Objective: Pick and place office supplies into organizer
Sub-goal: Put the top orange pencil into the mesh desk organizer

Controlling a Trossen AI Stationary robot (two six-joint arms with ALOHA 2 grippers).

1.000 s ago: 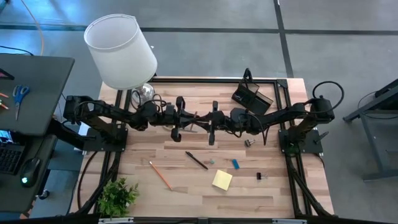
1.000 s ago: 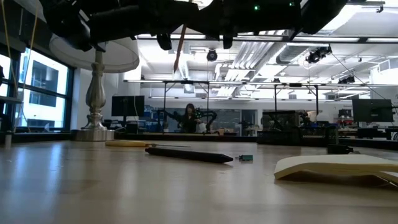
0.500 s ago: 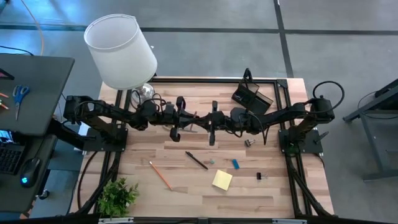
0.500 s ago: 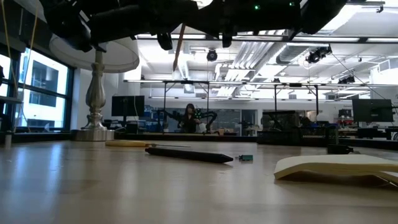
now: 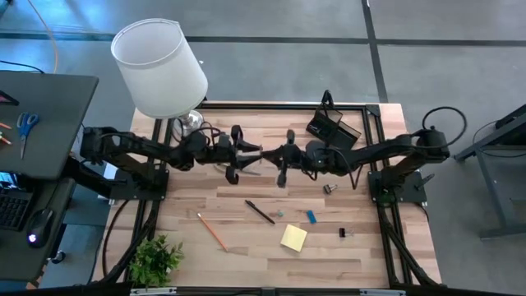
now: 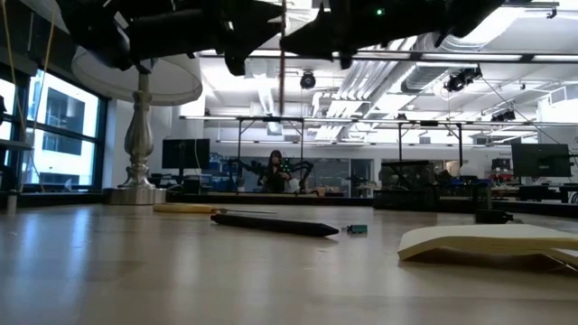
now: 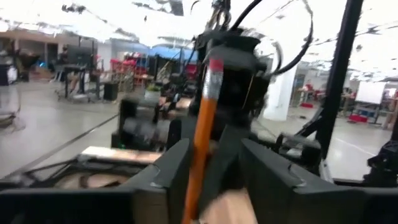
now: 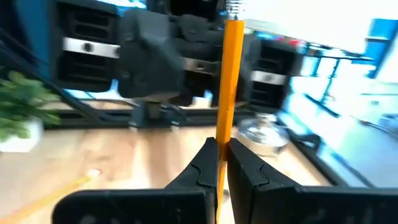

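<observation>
My two grippers meet above the middle of the table. My right gripper (image 8: 221, 158) is shut on an orange pencil (image 8: 227, 81), which stands upright with its eraser end up (image 6: 283, 54). My left gripper (image 7: 214, 168) is open. The pencil (image 7: 203, 130) passes between its fingers, close beside one of them. The black organizer (image 5: 333, 129) stands at the far right. A black pen (image 5: 260, 212), a second orange pencil (image 5: 212, 232), a yellow sticky-note pad (image 5: 293, 238), a blue eraser (image 5: 311, 216) and a black clip (image 5: 343, 233) lie on the table. My right gripper pinches the pencil's shaft (image 8: 222, 140) between its two fingers, below the eraser end. The fingers come level, from the table's right side, and lie across the pencil. The pencil is upright and lifted clear of the table.
A white lamp shade (image 5: 160, 66) on a metal stand (image 6: 140, 135) rises at the far left corner. A small green plant (image 5: 154, 261) stands at the near left corner. A small metal clip (image 5: 330, 188) lies below my right arm. A side desk (image 5: 33, 123) holds blue-handled scissors.
The pencil has swung from tilted to upright and shifted a little toward the right arm. My right gripper has moved slightly at the meeting point with my left gripper.
</observation>
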